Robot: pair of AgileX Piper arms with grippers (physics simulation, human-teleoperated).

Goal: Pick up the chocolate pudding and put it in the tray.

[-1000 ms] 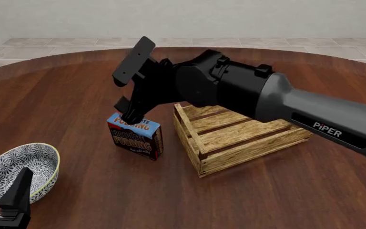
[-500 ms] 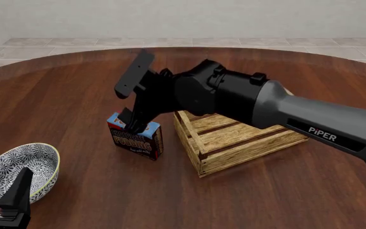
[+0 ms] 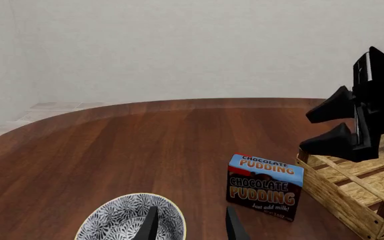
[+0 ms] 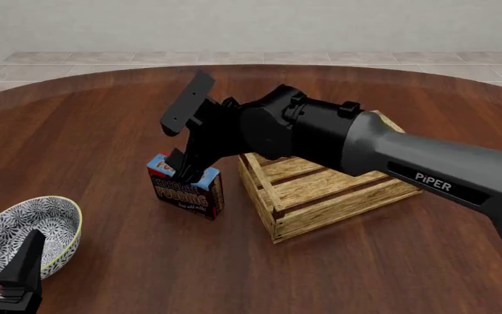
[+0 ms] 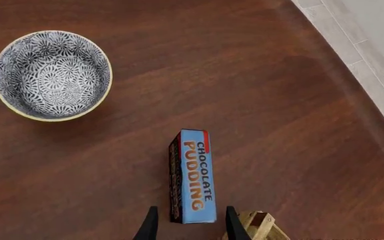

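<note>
The chocolate pudding (image 4: 186, 190) is a small carton with a blue top, standing on the table just left of the tray (image 4: 338, 186), a light-wood slatted crate. My right gripper (image 4: 184, 167) hangs open above and to the right of the carton, pointing left. In the right wrist view the chocolate pudding (image 5: 197, 183) lies lengthwise, its near end between my right gripper's (image 5: 188, 226) spread fingers. In the left wrist view the dark fingers (image 3: 333, 141) hover above and to the right of the chocolate pudding (image 3: 265, 187), not touching it. My left gripper (image 4: 7, 271) rests open at the front left.
A round blue-white patterned bowl (image 4: 26, 234) sits at the front left, right beside my left gripper; its rim (image 3: 132, 218) shows just beyond my left gripper (image 3: 190, 227). The bowl (image 5: 52, 75) lies well away from the carton. The tray's corner post (image 5: 257, 223) is next to the right fingertip.
My right gripper has sunk a little and shifted slightly right, closing in on the carton's top. The carton, tray, bowl and left arm have not moved.
</note>
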